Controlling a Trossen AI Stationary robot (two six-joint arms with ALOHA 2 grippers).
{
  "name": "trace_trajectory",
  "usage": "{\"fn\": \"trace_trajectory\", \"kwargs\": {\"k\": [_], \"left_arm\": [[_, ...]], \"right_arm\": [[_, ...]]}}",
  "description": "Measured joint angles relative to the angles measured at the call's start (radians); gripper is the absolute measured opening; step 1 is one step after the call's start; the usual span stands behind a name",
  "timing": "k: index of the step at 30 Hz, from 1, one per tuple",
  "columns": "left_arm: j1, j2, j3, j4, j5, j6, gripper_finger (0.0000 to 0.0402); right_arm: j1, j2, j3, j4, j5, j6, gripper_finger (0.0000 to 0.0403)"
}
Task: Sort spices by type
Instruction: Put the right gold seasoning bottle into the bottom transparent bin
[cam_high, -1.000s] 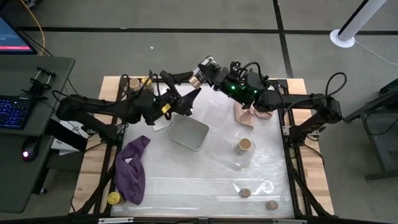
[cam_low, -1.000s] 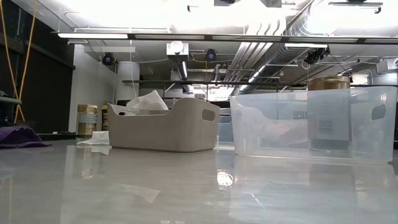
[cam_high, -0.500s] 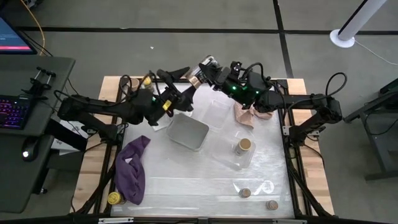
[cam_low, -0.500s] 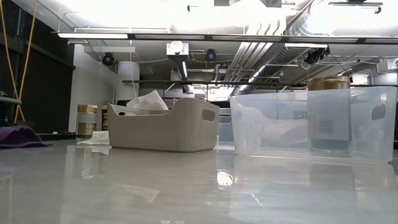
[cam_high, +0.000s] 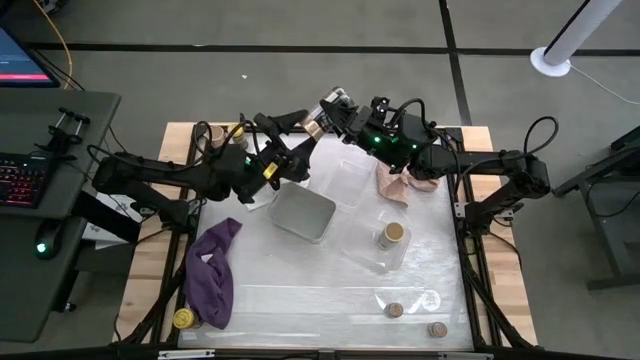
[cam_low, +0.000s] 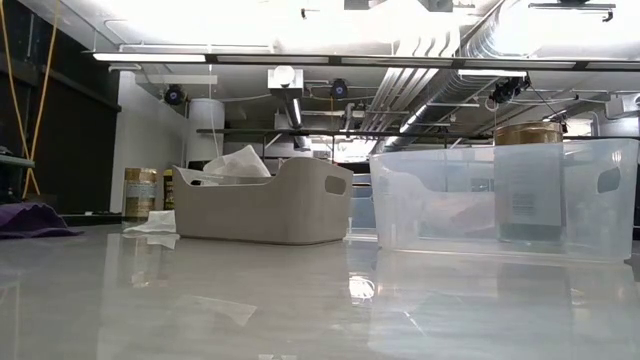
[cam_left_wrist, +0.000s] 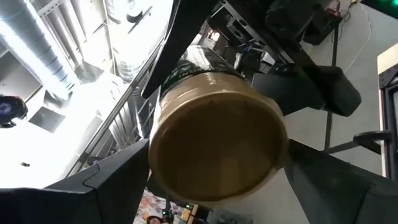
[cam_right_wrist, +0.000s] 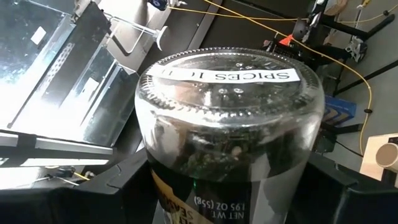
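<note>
A wide spice jar with a tan lid hangs in the air over the table's far edge, between my two grippers. My right gripper is shut on it. In the right wrist view its glass base faces the camera. My left gripper is open, with a finger on each side of the jar's tan lid; I cannot tell whether they touch it. Another tan-topped jar stands in a clear bin. Two tiny jars stand near the front edge, and a yellow-lidded jar beside the purple cloth. My right gripper pinches the jar's glass body near its base, one finger on each side. The fingers come level from the table's right, along the jar. The jar is lifted clear and lies on its side, with its tan lid toward my left gripper.
The grey tray sits mid-table below the grippers, with clear bins to its right. A pink cloth lies under my right arm, a purple cloth at the near left. Two more jars stand at the far left corner.
My left gripper has barely moved, keeping its open fingers around the lid end of the jar. My right gripper has held the jar almost still.
</note>
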Motion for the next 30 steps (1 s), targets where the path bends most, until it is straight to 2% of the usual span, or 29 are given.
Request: {"fn": "trace_trajectory", "kwargs": {"k": [9, 13, 20, 26, 30], "left_arm": [[0.000, -0.001, 0.000, 0.019, 0.000, 0.066, 0.0397], [-0.006, -0.001, 0.000, 0.021, 0.031, 0.072, 0.0396], [-0.019, -0.001, 0.000, -0.007, 0.039, -0.050, 0.0395], [0.010, 0.000, 0.000, -0.010, 0.166, -0.079, 0.0395], [0.021, 0.000, 0.000, -0.011, 0.185, -0.079, 0.0395]], "right_arm": [[0.000, 0.000, 0.000, -0.001, -0.003, 0.003, 0.0273], [0.000, 0.000, 0.000, -0.001, -0.007, 0.002, 0.0273], [0.000, 0.000, 0.000, -0.009, -0.020, 0.001, 0.0273], [0.001, 0.000, 0.000, -0.024, -0.025, 0.003, 0.0273], [0.003, 0.000, 0.000, -0.024, -0.026, 0.003, 0.0273]]}}
